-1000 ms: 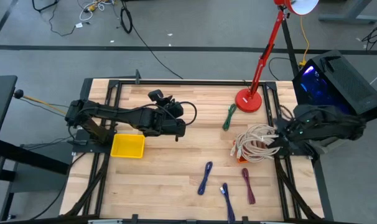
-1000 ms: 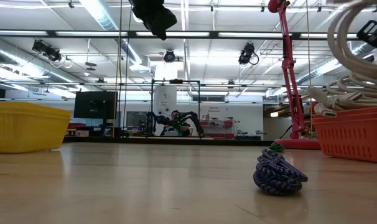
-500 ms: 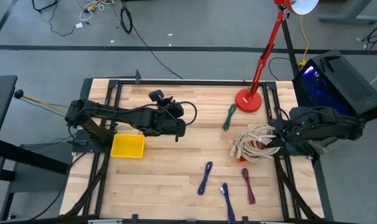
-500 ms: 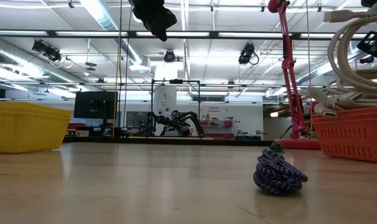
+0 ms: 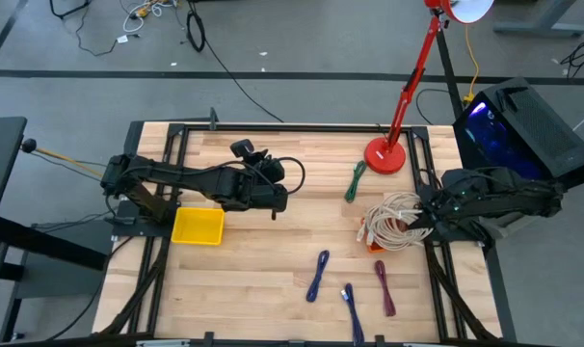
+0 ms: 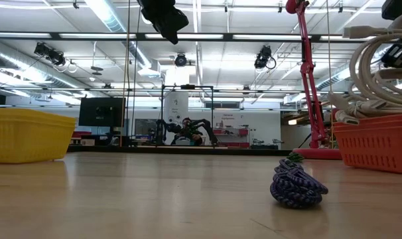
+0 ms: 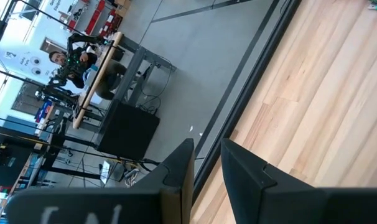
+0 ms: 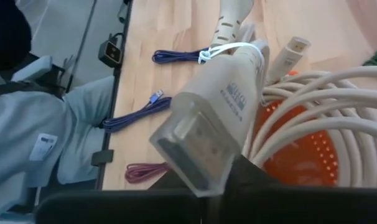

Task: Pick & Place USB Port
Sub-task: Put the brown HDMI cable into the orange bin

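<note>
A bundle of white USB cables [image 5: 393,220] lies heaped on an orange basket [image 5: 377,248] at the table's right. My right gripper [image 5: 429,214] is at the bundle's right side, shut on one clear plug [image 8: 207,118]. In the low view the loops [image 6: 380,79] rise above the basket [image 6: 380,143]. My left gripper [image 5: 278,200] hovers high over the table's middle left, beyond the yellow basket [image 5: 198,226]. Its fingers [image 7: 207,165] stand a little apart with nothing between them. My right gripper pinches the clear plug at its lower end [image 8: 204,158] between its two fingers. It comes from the table's right, slanting down. The plug sticks out ahead of the fingers, clear of the table. A zip-tied cable [image 8: 235,46] trails from it into the loops [image 8: 325,118] on the basket.
Loose cables lie on the wood: green [image 5: 357,180] by the red lamp base [image 5: 385,154], purple [image 5: 318,275], blue [image 5: 350,299] and maroon [image 5: 384,287] near the front. A black computer case [image 5: 523,120] stands off the right edge. Bare wood lies between the two baskets.
My right gripper has sunk a little, still shut on the plug. The raised white loops have come down with it toward the orange basket.
</note>
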